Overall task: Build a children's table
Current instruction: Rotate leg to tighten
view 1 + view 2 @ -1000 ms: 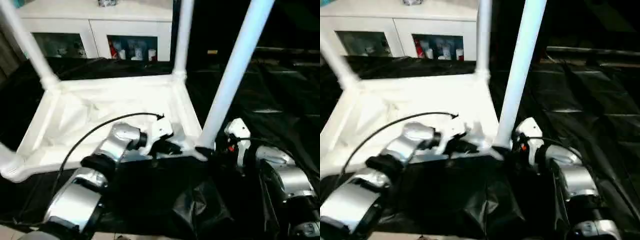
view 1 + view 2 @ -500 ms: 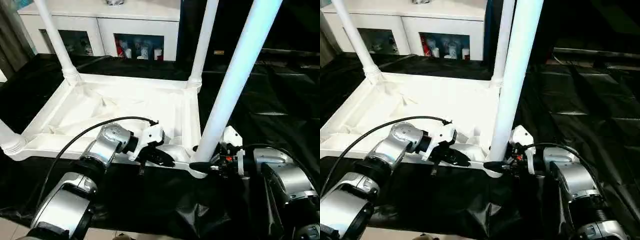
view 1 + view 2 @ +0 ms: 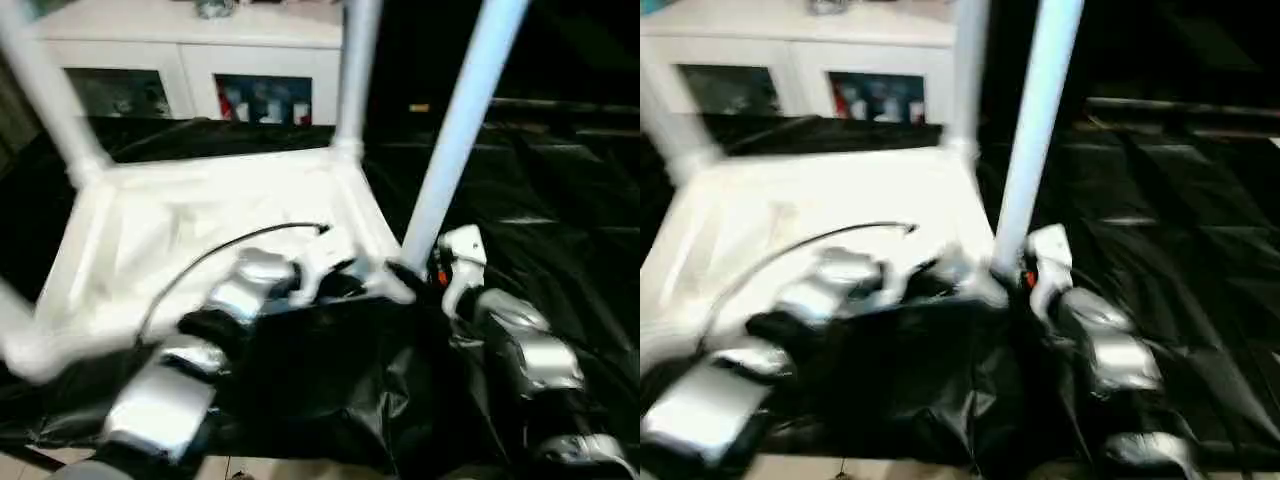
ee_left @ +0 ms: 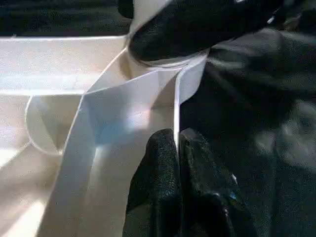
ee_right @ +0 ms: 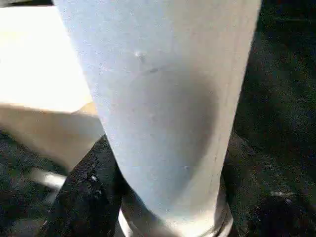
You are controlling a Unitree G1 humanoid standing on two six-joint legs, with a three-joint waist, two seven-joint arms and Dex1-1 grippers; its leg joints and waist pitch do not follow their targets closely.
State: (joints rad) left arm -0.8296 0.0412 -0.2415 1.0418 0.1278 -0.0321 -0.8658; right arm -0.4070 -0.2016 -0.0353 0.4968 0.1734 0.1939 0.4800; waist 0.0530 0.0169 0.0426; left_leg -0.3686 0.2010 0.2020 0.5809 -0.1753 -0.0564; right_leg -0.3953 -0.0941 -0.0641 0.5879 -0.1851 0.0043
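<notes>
Nearest the camera, the two silver forearms reach out over the black sheet [image 3: 330, 390] covering the surface. The left claw [image 4: 177, 148] is pinched narrow on the thin side wall of the upside-down white tabletop [image 3: 200, 225], one black finger on each face of the wall, close by its near right corner. At about 3 o'clock from it, the right claw [image 3: 405, 275] clamps the base of the near right leg [image 3: 455, 130], its fingers [image 5: 81, 190] wrapping the tube just above the socket collar. This leg stands up, tilting slightly toward 1 o'clock. Farther back, two more legs rise from the far corners, at 11 o'clock [image 3: 40, 85] and 12 o'clock [image 3: 355, 70]. Beyond them stands a white cabinet [image 3: 190, 60] with glass doors
</notes>
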